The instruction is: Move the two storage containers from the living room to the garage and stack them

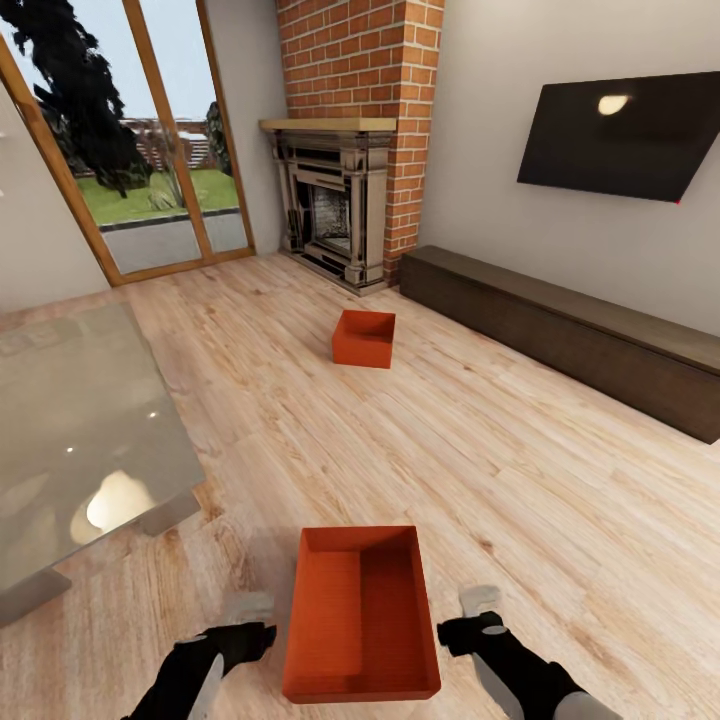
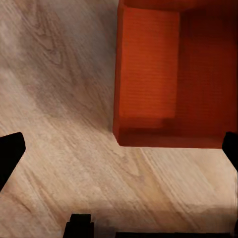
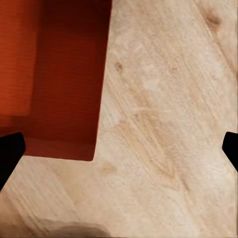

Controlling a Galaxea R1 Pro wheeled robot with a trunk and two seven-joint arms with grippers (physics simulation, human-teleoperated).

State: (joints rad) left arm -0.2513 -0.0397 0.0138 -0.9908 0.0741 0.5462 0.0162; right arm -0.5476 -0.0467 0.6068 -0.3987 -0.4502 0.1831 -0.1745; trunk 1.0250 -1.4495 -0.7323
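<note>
The living room has light wood-plank flooring [image 1: 480,440], a red-brick fireplace [image 1: 345,205], a long dark low cabinet [image 1: 570,330], a black wall screen [image 1: 620,135] and a glass-topped counter [image 1: 80,440]; no writing is readable anywhere. One orange-red, thin-walled storage container [image 1: 362,610] sits on the planks between the left fingers [image 1: 245,625] and right fingers [image 1: 480,615], untouched, both pairs spread wide. The second container [image 1: 364,338] stands well beyond them, before the fireplace.

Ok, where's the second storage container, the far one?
In the head view, the far container sits on the wood-plank floor mid-room, just in front of the brick fireplace, well beyond the near container.
</note>
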